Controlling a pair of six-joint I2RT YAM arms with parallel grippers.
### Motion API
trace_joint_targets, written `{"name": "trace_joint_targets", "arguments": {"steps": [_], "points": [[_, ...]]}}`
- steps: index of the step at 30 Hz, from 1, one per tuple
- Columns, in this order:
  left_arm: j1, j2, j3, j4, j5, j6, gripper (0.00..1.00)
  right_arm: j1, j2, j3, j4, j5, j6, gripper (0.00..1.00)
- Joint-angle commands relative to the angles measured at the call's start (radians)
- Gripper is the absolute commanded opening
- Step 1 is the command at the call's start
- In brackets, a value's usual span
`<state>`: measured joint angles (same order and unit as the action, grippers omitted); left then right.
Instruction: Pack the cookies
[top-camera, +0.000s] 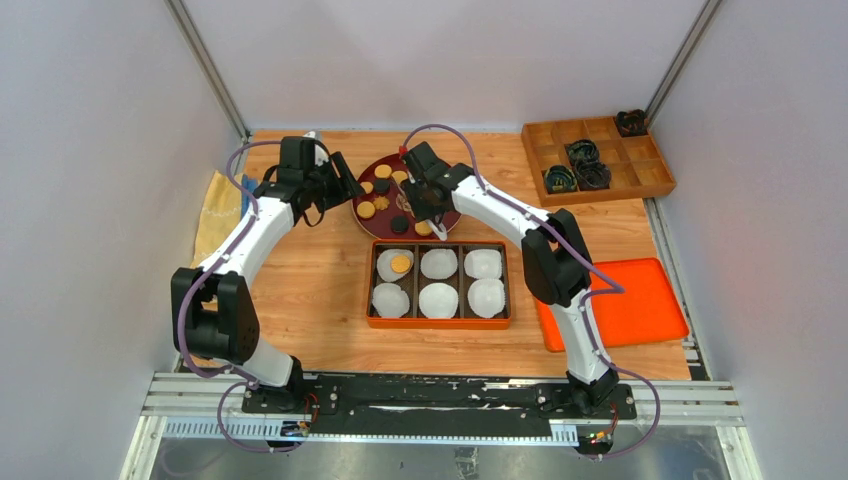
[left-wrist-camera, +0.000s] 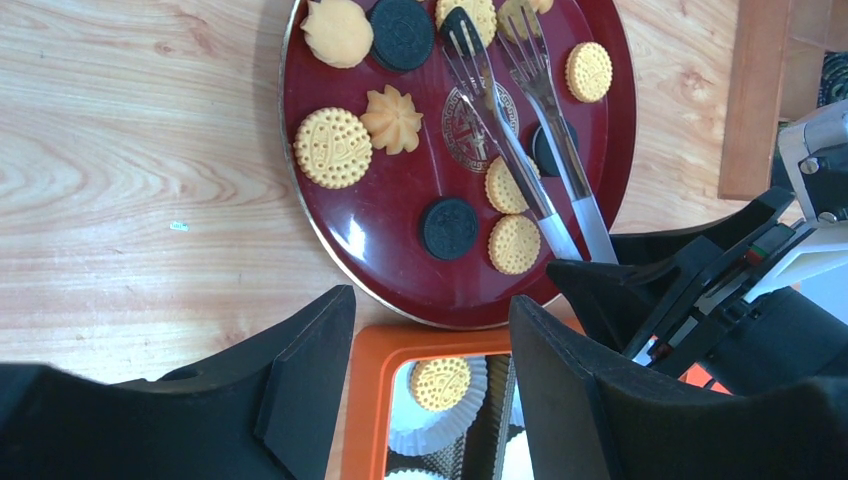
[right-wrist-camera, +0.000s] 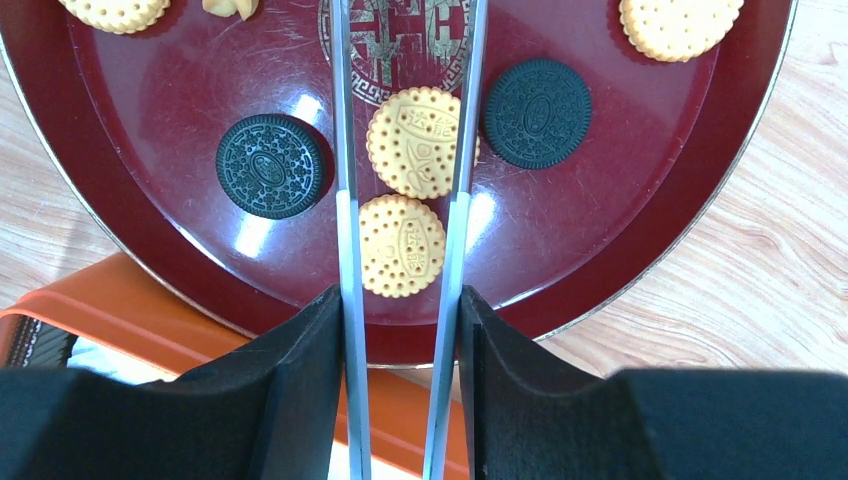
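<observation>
Early days: one golden cookie (top-camera: 400, 264) sits in paper cup (top-camera: 384, 272) at 10 o'clock corner of box (top-camera: 438, 322); five cups bare. Ten-odd cookies (right-wrist-camera: 402, 245) wait on red plate (right-wrist-camera: 600, 230), 12 o'clock of box. Tongs (right-wrist-camera: 345, 150) clamped in right gripper (right-wrist-camera: 400, 300), arms straddling two. Fingers apart, empty: left gripper (left-wrist-camera: 430, 305).

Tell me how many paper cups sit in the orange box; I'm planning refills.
6 paper cups, two per compartment of the orange box: far row left, middle, right; near row left, middle, right. The far-left cup holds a golden cookie. None looks hidden.
</observation>
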<state>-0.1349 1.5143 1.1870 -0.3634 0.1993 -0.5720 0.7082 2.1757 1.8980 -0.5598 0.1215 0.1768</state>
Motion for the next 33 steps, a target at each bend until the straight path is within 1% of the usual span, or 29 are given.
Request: {"name": "trace_joint_targets", "arguments": {"steps": [1, 7, 13, 17, 23, 25, 26, 27, 30, 33], "points": [[0.000, 0.020, 0.002, 0.018, 0.022, 0.014, 0.64, -0.013, -0.028, 0.010, -0.035, 0.015, 0.016, 0.20], [0.000, 0.010, 0.000, 0.020, 0.026, 0.016, 0.63, -0.013, -0.160, -0.061, -0.020, 0.016, 0.023, 0.15], [0.000, 0.007, -0.003, 0.021, 0.029, 0.015, 0.63, -0.012, -0.290, -0.147, -0.014, 0.003, 0.017, 0.13], [0.000, -0.001, -0.004, 0.021, 0.024, 0.015, 0.63, -0.003, -0.402, -0.245, -0.021, -0.003, 0.024, 0.12], [0.000, -0.002, -0.015, 0.029, 0.033, 0.002, 0.63, 0.038, -0.602, -0.426, -0.046, 0.016, 0.027, 0.12], [0.000, -0.003, -0.022, 0.035, 0.038, -0.003, 0.63, 0.042, -0.640, -0.459, -0.059, 0.029, 0.034, 0.17], [0.000, -0.004, -0.024, 0.039, 0.039, -0.005, 0.63, 0.042, -0.652, -0.474, -0.057, 0.036, 0.035, 0.23], [0.000, -0.004, -0.025, 0.040, 0.039, -0.006, 0.63, 0.041, -0.658, -0.485, -0.053, 0.046, 0.033, 0.25], [0.000, -0.006, -0.024, 0.040, 0.038, -0.006, 0.63, 0.041, -0.620, -0.476, -0.049, 0.068, 0.019, 0.25], [0.000, -0.011, -0.021, 0.033, 0.033, 0.000, 0.63, 0.042, -0.552, -0.441, -0.043, 0.056, 0.014, 0.23]]}}
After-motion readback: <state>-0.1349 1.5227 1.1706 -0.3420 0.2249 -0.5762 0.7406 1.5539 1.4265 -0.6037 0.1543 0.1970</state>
